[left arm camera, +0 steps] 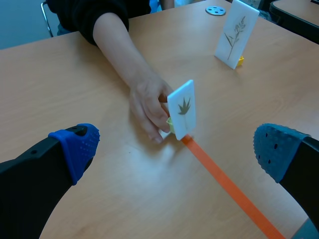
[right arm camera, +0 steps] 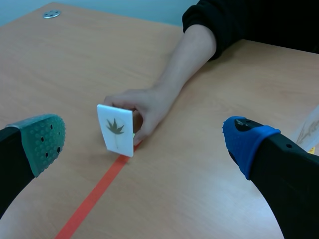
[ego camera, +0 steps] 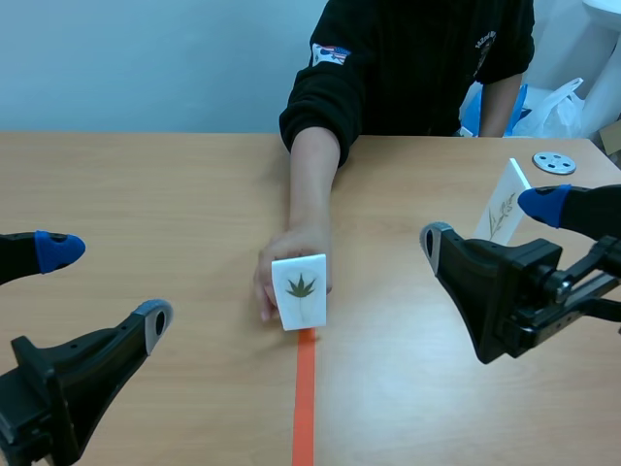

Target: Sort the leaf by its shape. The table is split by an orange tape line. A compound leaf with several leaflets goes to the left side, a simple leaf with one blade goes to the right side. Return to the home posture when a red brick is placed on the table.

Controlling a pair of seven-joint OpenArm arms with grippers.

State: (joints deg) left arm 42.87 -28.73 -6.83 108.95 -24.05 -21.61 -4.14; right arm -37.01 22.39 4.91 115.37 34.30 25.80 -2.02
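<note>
- Across the table [ego camera: 146,194] I see a person's hand [ego camera: 281,267] holding the leaf card [ego camera: 300,292] upright at the far end of the tape line [ego camera: 305,398].
- A second card [ego camera: 503,204] stands on the right side, behind my right gripper [ego camera: 490,221].
- The right gripper and my left gripper [ego camera: 105,286] hover low, fingers spread, holding nothing.

You see two matte black arms [ego camera: 49,388] ending in thick, blocky fingers [ego camera: 485,291]. The left gripper [ego camera: 107,283] carries blue dotted pads [left arm camera: 79,144] with rounded tips. The right gripper [ego camera: 490,220] has one blue pad [right arm camera: 246,139] and one grey-green pad [right arm camera: 45,142] with small holes; a black jointed linkage [ego camera: 572,282] sits behind it.
</note>
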